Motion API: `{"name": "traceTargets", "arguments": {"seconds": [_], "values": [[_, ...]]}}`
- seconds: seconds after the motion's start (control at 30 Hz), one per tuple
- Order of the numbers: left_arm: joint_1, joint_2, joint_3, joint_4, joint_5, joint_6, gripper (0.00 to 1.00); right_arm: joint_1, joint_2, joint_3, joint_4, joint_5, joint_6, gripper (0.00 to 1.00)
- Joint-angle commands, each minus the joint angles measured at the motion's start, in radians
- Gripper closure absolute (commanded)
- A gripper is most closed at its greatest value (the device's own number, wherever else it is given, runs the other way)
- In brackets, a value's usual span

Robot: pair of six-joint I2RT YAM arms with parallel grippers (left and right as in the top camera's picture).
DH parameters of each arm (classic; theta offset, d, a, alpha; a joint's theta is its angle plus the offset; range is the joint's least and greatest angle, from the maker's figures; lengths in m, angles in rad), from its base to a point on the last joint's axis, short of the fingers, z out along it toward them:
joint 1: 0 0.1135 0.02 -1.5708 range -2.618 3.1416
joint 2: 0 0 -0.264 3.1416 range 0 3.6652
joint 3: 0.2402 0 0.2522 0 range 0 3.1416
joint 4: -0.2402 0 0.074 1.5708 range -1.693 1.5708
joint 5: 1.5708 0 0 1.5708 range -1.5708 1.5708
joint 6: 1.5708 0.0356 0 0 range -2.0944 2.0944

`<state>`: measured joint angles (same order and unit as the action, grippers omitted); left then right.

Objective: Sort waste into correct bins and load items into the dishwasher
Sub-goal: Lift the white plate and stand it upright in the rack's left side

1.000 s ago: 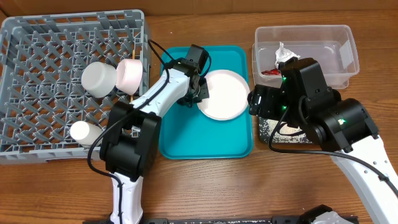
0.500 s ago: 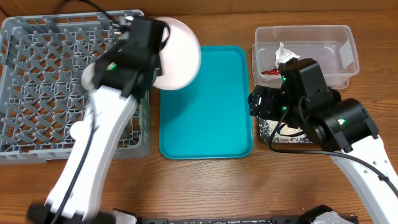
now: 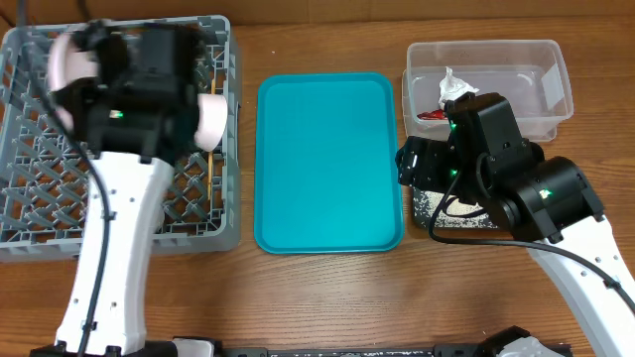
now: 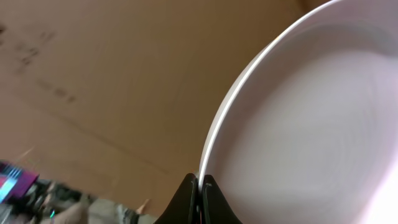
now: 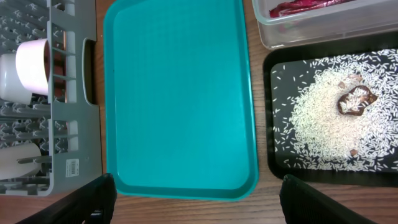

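Observation:
My left gripper [image 4: 200,185] is shut on the rim of the white round plate [image 4: 311,118]. In the overhead view it holds the plate [image 3: 63,71] tilted above the far left part of the grey dish rack [image 3: 40,213]. A pink bowl [image 3: 210,119] lies on its side in the rack near the right wall. My right gripper [image 5: 199,208] is open and empty, above the front edge of the teal tray [image 5: 180,93]. The black tray [image 5: 283,165] holds rice grains [image 5: 314,118] and a brown chunk [image 5: 356,102]. The clear tub [image 3: 551,55] holds the red wrapper [image 3: 429,114] and the napkin [image 3: 453,84].
The teal serving tray [image 3: 329,164] lies bare between the rack and the bins. The right arm [image 3: 526,193] covers most of the black tray in the overhead view. A bowl [image 5: 32,62] and a white cup [image 5: 15,163] lie in the rack. The chopsticks are in the rack.
My left gripper has lifted the white plate off the teal tray and carried it left, over the dish rack. The right arm has not moved.

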<state>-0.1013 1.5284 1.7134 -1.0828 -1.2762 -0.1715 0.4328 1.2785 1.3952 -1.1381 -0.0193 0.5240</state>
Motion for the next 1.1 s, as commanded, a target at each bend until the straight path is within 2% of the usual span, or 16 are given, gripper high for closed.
{"name": "traceTargets", "arguments": {"seconds": [0.0, 0.1, 0.27, 0.57, 0.7, 0.87, 1.07], "values": [[0.098, 0.018, -0.007, 0.054, 0.000, 0.024, 0.96, -0.002, -0.002, 0.013, 0.003, 0.006, 0.000, 0.14], [0.187, 0.046, -0.014, 0.113, 0.132, 0.090, 0.96, -0.002, -0.002, 0.013, 0.003, 0.006, 0.000, 0.14], [0.279, 0.129, -0.025, 0.209, 0.144, 0.192, 0.96, -0.002, -0.002, 0.013, 0.003, 0.006, 0.000, 0.14], [0.296, 0.283, -0.025, 0.457, 0.148, 0.475, 0.96, -0.002, -0.002, 0.013, 0.006, 0.006, 0.000, 0.14], [0.296, 0.331, -0.025, 0.520, 0.229, 0.613, 0.96, -0.002, -0.002, 0.013, 0.018, 0.006, 0.000, 0.14], [0.294, 0.372, -0.025, 0.549, 0.258, 0.704, 0.96, -0.002, -0.002, 0.013, 0.032, 0.006, 0.000, 0.14], [0.291, 0.381, -0.025, 0.545, 0.257, 0.711, 0.96, -0.002, -0.002, 0.013, 0.049, 0.006, 0.000, 0.14]]}}
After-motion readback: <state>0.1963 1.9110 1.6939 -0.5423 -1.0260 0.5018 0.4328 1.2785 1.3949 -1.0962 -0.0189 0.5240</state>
